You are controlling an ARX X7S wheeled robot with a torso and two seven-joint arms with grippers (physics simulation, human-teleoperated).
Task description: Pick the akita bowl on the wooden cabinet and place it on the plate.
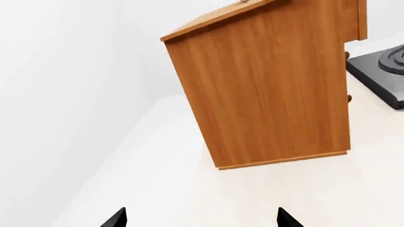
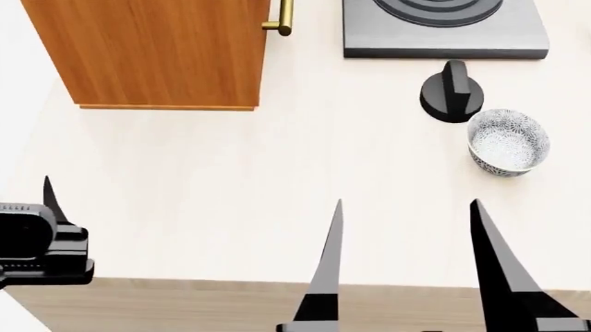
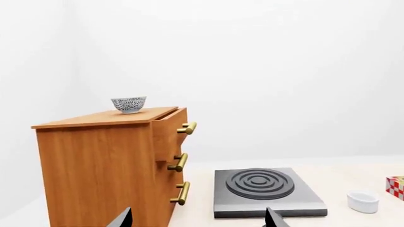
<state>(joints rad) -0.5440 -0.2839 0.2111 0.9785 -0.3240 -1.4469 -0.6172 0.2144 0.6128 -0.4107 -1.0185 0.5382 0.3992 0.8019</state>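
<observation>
The akita bowl (image 3: 129,104), white with a dark blue pattern, stands upright on top of the wooden cabinet (image 3: 94,170), near its back. The head view shows only the cabinet's (image 2: 157,55) lower side and one brass handle. The plate is out of view. My right gripper (image 3: 198,218) is open and empty, high over the table in front of the cabinet and at about the height of the bowl; in the head view its (image 2: 407,207) two long black fingers point away from me. Facing the cabinet's (image 1: 265,90) plain side panel, my left gripper (image 1: 202,220) is open and empty too.
A second patterned bowl (image 2: 508,142) sits on the table to the right, beside a round black object with an upright handle (image 2: 450,93). A grey stove (image 2: 443,31) lies right of the cabinet. A small white cup (image 3: 363,201) and a red checkered box (image 3: 396,187) stand farther right.
</observation>
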